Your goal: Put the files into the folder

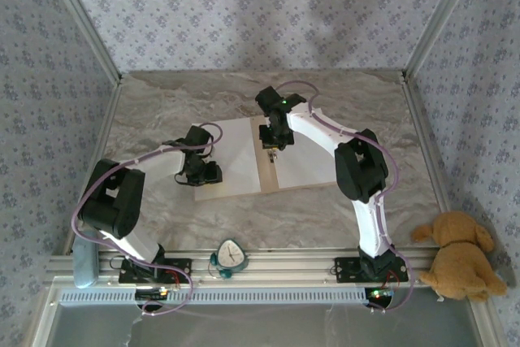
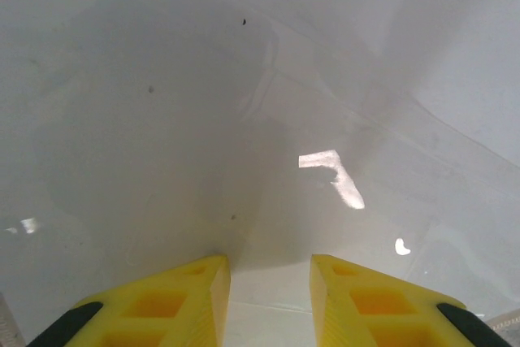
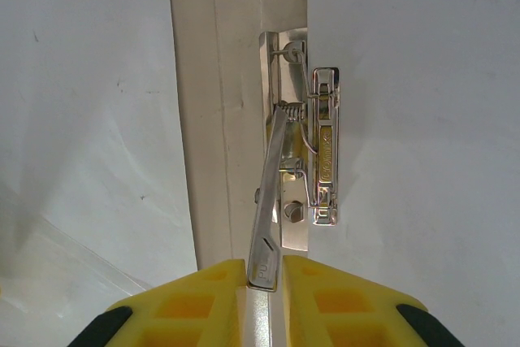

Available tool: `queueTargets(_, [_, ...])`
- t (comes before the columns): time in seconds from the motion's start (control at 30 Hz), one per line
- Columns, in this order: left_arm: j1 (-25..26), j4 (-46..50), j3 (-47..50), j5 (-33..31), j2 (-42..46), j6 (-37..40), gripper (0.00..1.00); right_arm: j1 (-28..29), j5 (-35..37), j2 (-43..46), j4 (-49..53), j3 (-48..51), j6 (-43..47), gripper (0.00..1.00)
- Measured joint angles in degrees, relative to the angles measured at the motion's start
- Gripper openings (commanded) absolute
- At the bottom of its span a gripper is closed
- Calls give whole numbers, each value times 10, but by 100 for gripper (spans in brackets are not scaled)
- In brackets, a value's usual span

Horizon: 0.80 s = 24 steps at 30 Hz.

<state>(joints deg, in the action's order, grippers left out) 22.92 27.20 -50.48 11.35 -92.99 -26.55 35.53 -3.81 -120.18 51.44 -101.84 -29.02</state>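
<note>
Two white sheets are lying on the opened folder (image 3: 207,103), one on each half: the left sheet (image 1: 234,150) and the right sheet (image 1: 307,166), with the tan strip of the fold running between them. The folder itself is lying flat near the middle of the marbled table (image 1: 154,111).

The right gripper (image 1: 275,144) is hanging over the fold, directly above the metal clip (image 3: 323,148). In its wrist view the clip is sitting on the tan strip, touching the edge of the right sheet, and its lever (image 3: 272,176) is standing up away from the folder (tilted toward the camera). The yellow fingertips of the right gripper (image 3: 264,272) are on both sides of the tip of that lever, but the jaws are not yet clamping it.

The left gripper (image 1: 201,173) is reaching over the outer, near part of the left sheet, well apart from the clip. Seen from its own wrist, the left gripper (image 2: 270,270) is pointing down at plain white paper, with its fingers (image 2: 203,290) standing apart and only the sheet's surface showing in the gap. Whether the tips are touching the paper I cannot tell.
</note>
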Motion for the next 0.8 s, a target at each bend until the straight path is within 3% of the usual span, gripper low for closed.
queueTargets(0.47, [-1,0,0,0,0,0,34,8,1,-2,4,0,3,13])
queueTargets(0.8, [-3,0,1,0,0,0,34,10,5,-9,16,-4,4,17])
